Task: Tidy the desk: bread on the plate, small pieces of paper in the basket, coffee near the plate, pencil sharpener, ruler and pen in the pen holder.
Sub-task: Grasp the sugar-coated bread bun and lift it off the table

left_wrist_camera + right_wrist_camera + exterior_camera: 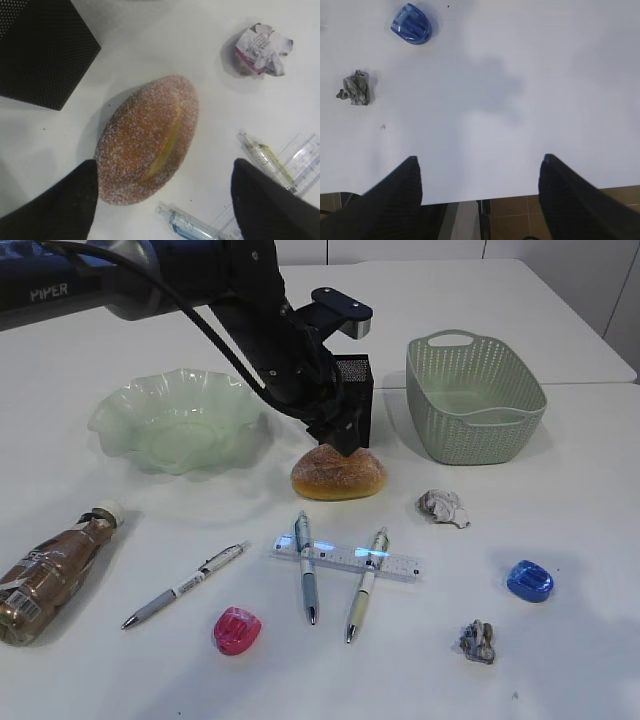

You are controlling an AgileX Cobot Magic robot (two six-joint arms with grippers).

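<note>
A sugar-dusted bread lies on the white desk, mid-table, just in front of the black pen holder, as our left gripper hangs directly above it with jaws spread wide, one finger at the bun's left edge and the other well to its right, gripping nothing. To the left sits the pale green plate, bare; to the right, the sage-green basket. Nearer the camera we see a clear ruler lying across two pens, a third pen further left, and a pink pencil sharpener in front of them. The coffee lies on its side at the near left edge. One crumpled paper ball rests right of the bread, a second near the front, beside a blue pencil sharpener. Our right gripper, seen only from its wrist camera, hovers over bare desk at the table's edge, fingers apart and empty.
</note>
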